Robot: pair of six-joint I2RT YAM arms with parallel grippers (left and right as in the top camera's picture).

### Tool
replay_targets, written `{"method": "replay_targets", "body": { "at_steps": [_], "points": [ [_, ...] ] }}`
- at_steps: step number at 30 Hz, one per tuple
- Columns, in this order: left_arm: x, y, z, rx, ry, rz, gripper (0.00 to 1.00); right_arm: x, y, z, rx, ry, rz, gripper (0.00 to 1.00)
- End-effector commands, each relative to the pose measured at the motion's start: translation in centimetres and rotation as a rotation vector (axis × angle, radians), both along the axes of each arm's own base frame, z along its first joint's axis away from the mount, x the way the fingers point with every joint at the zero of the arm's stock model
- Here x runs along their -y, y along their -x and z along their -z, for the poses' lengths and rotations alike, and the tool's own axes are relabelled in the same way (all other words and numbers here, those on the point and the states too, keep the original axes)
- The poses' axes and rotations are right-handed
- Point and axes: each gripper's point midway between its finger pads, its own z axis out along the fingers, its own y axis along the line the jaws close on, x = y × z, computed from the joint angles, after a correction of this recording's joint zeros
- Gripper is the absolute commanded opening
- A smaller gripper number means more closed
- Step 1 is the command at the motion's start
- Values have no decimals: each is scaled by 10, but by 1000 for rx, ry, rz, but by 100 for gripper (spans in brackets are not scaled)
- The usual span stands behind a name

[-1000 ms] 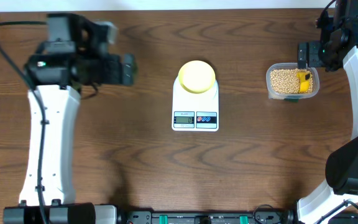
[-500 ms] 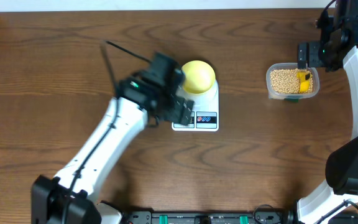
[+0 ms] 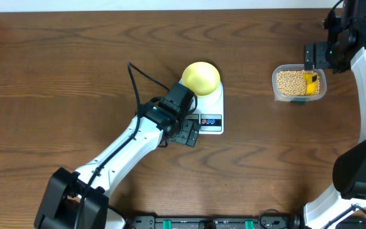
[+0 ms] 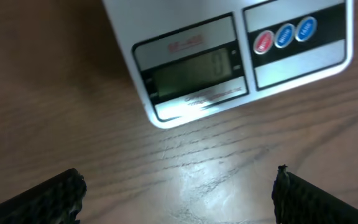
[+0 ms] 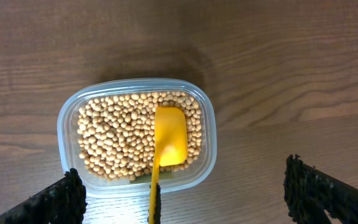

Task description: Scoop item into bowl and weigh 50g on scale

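Note:
The white scale stands mid-table with the pale yellow bowl on its back part. My left gripper is open and empty, low over the wood just in front of the scale's display. In the left wrist view the scale's front shows a reading of 0 and red and blue buttons, with my open left gripper below it. The beans fill a clear tub at the right, with a yellow scoop lying in them. My right gripper is open above the beans and the scoop.
The clear tub's rim sits on bare wood. The left arm lies diagonally across the table's front left. The right arm's base stands at the front edge, right of the middle. A pale wall edge runs along the table's back.
My left arm has swung from the far left of the table to the scale's front and lowered there. The right arm, tub, bowl and scale have not moved.

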Motion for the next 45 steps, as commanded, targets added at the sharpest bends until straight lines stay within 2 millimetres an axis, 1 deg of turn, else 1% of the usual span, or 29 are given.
{"method": "replay_targets", "body": {
  "at_steps": [1,5,8,11,14,19,23,25,28,31,35,40,45],
  "points": [
    [4,2,3,-5,-3,78,98,-1,-1,-6,13,8,-1,99],
    [4,3,7,-17,-9,81,98,-1,-1,-6,13,8,-1,99],
    [4,10,15,-63,-11,89,98,-1,-1,-6,13,8,-1,99],
    [5,18,22,-100,-23,152,98,-1,-1,-6,13,8,-1,99],
    [5,17,23,-96,-25,159,98,-1,-1,-6,13,8,-1,99],
    [8,13,21,-76,-25,201,98,-1,-1,-6,13,8,-1,99],
    [8,13,20,-70,-30,202,98,-1,-1,-6,13,8,-1,99],
    [11,13,13,-52,-19,192,98,-1,-1,-6,13,8,-1,99],
    [13,7,0,10,-11,151,98,-1,-1,-6,13,8,-1,99],
    [19,2,-10,58,9,155,98,-1,-1,-6,13,8,-1,99],
    [18,3,-8,51,7,155,98,-1,-1,-6,13,8,-1,99],
    [12,12,-4,11,-17,156,98,-1,-1,-6,13,8,-1,99],
    [12,12,-4,11,-17,156,98,-1,-1,-6,13,8,-1,99]
  ]
}}
